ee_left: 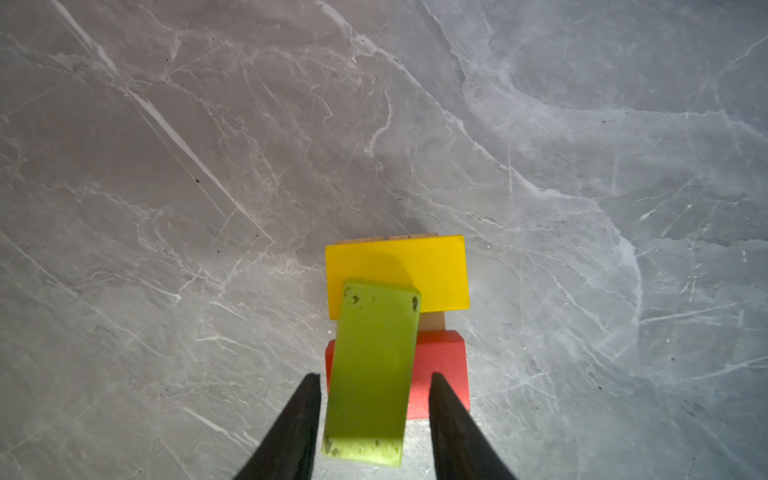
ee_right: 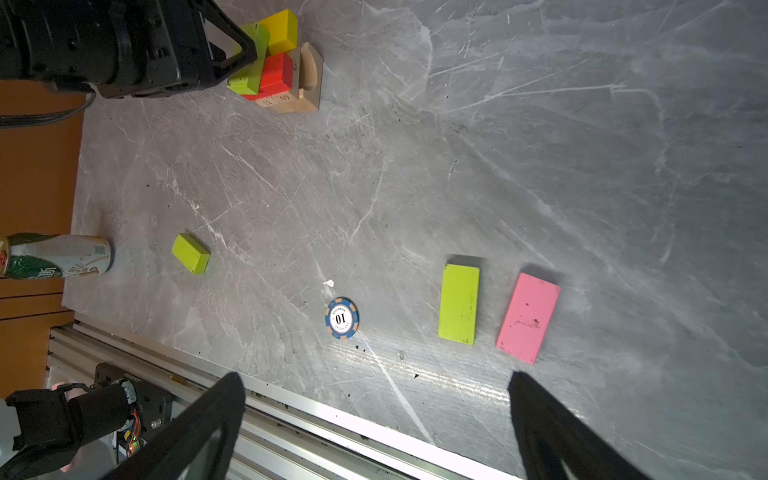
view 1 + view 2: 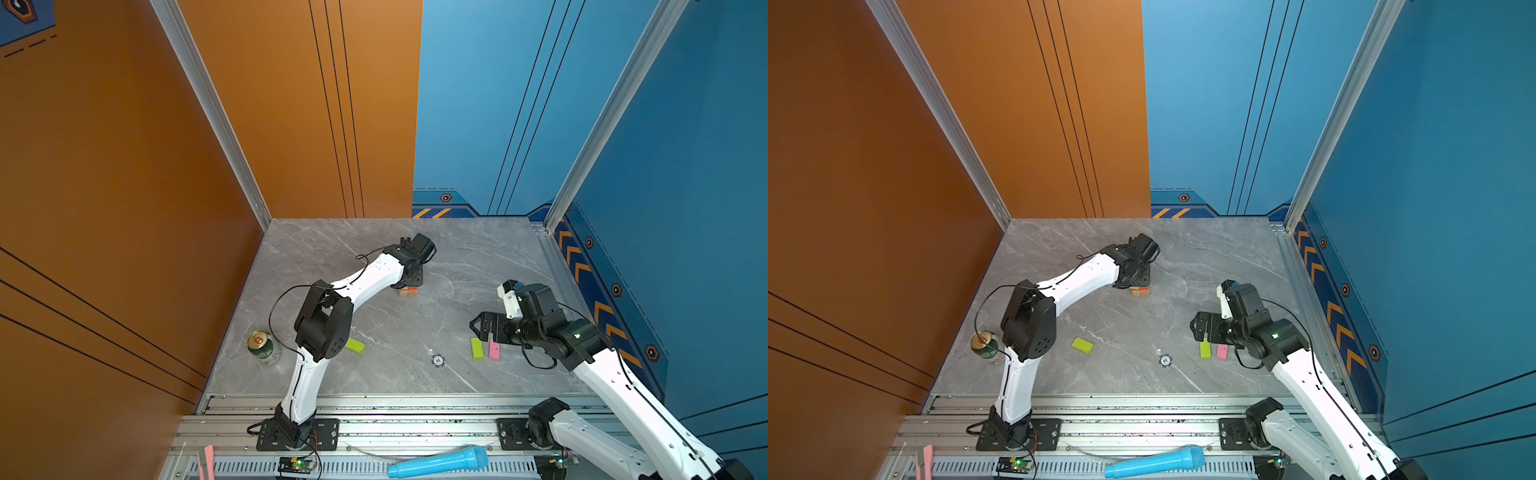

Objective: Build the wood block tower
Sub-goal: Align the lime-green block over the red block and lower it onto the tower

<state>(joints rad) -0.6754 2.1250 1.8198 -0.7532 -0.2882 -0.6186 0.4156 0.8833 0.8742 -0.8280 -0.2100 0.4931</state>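
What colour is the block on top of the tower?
The top block is lime green, clearest in the left wrist view.

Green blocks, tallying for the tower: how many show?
3 green blocks: one atop the tower, one loose near the can, one beside the pink block. More may hide under the arms.

We see a green drink can (image 3: 264,348) standing by the left edge of the marble table (image 3: 478,257). A blue-and-white chip (image 3: 438,360) lies flat near the front, and a light-blue microphone (image 3: 438,462) rests on the rail (image 3: 415,432).
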